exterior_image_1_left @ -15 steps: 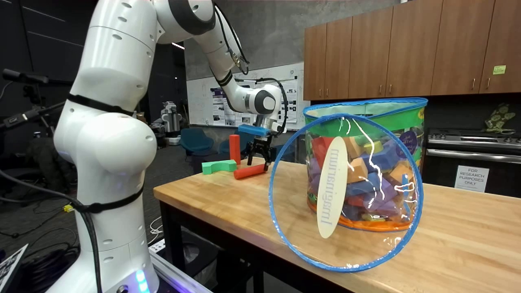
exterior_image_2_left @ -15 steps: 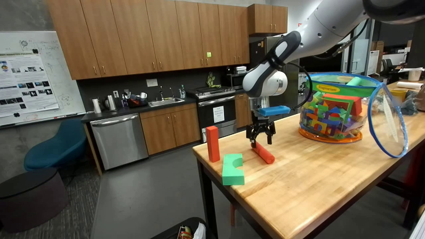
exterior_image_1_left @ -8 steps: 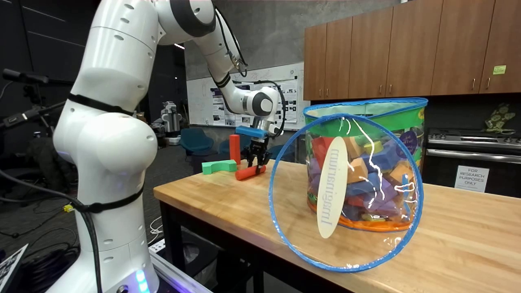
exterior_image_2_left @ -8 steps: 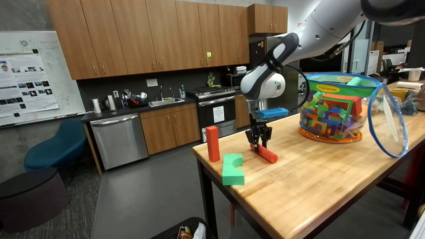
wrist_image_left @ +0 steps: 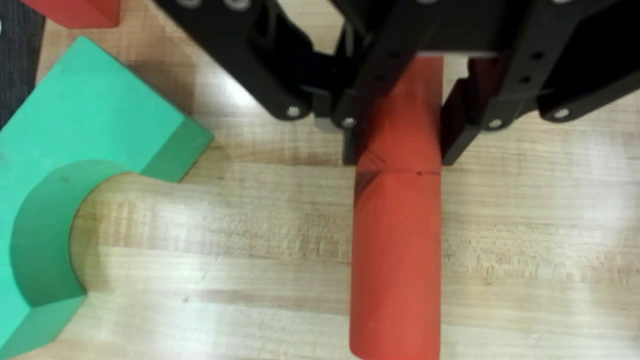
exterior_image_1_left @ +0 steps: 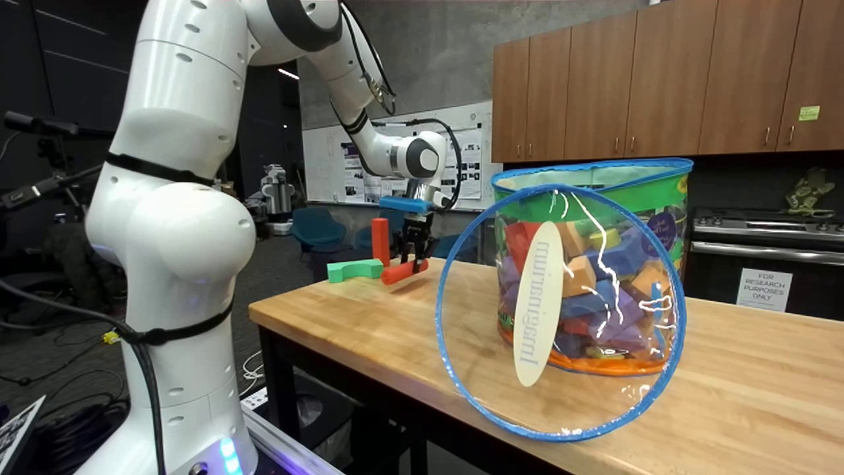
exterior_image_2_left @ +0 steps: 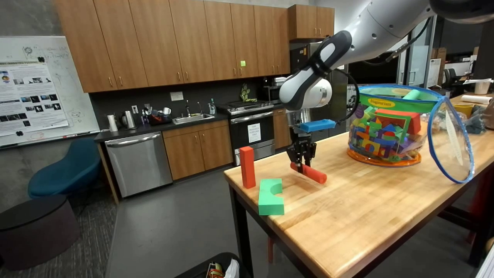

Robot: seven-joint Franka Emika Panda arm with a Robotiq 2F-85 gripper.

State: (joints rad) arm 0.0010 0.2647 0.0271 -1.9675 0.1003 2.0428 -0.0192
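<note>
A red cylinder [wrist_image_left: 397,270] lies crosswise between the fingers of my gripper [wrist_image_left: 397,152], which is shut on it, one pad pressed to each side. In both exterior views the cylinder [exterior_image_2_left: 317,175] hangs a little above the wooden table, with a faint shadow below it; the gripper [exterior_image_1_left: 410,265] points down. Left of it in the wrist view lies a green arch block [wrist_image_left: 95,110], and beyond that part of a red block [wrist_image_left: 80,11] shows. An exterior view has the red block [exterior_image_2_left: 247,168] standing upright behind the green arch block [exterior_image_2_left: 270,207], close to the table corner.
A clear zip bag with a green band [exterior_image_2_left: 420,105] stands on the table [exterior_image_2_left: 370,216], full of coloured blocks. Its round clear lid [exterior_image_1_left: 539,303] with a blue rim hangs open in front. Table edges lie near the blocks; a bin [exterior_image_2_left: 193,273] is below.
One second ago the gripper stood open at the cylinder lying on the table. It has shut on the cylinder and raised it slightly. The other blocks have not moved.
</note>
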